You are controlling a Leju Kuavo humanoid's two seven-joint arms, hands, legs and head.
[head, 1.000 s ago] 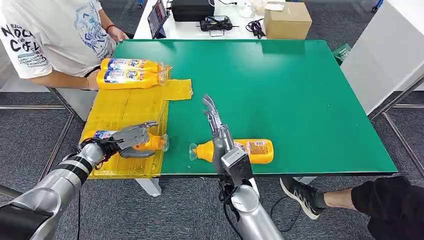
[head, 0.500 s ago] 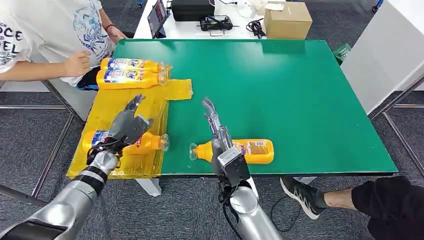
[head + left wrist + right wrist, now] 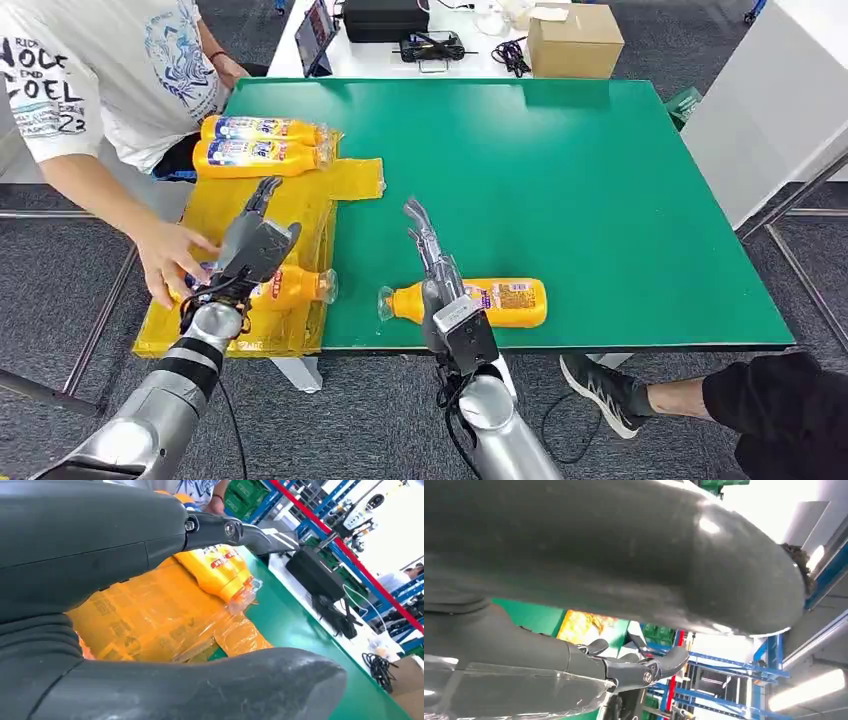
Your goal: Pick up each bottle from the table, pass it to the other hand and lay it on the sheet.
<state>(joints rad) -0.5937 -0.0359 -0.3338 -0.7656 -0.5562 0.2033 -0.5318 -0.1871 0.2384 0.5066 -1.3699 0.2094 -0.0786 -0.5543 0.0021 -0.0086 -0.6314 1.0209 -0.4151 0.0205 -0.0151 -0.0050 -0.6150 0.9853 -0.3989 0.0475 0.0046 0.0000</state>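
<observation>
**Both hands off the bottles, a person reaching in**

The left hand (image 3: pixel 255 245) is hovering over the near end of the yellow sheet (image 3: pixel 250 215), fingers spread and holding nothing. Right under it an orange bottle (image 3: pixel 290 287) is lying on its side on the sheet, cap pointing toward the green table (image 3: pixel 600 180). A person's hand (image 3: pixel 172 260) is reaching in from the table's left edge and resting on the sheet just beside that bottle's base (touching the bottle or not, I can't tell).

The right hand (image 3: pixel 430 250) is sitting at the table's near edge, fingers stretched out straight and gripping nothing. Just beside it another orange bottle (image 3: pixel 500 302) is lying flat on the bare green, cap end closest to the hand.

At the far end of the sheet, two more bottles (image 3: pixel 262 145) are lying side by side, touching each other, caps toward the middle of the table. A cardboard box (image 3: pixel 575 40) is sitting on the white desk beyond the far edge.
</observation>
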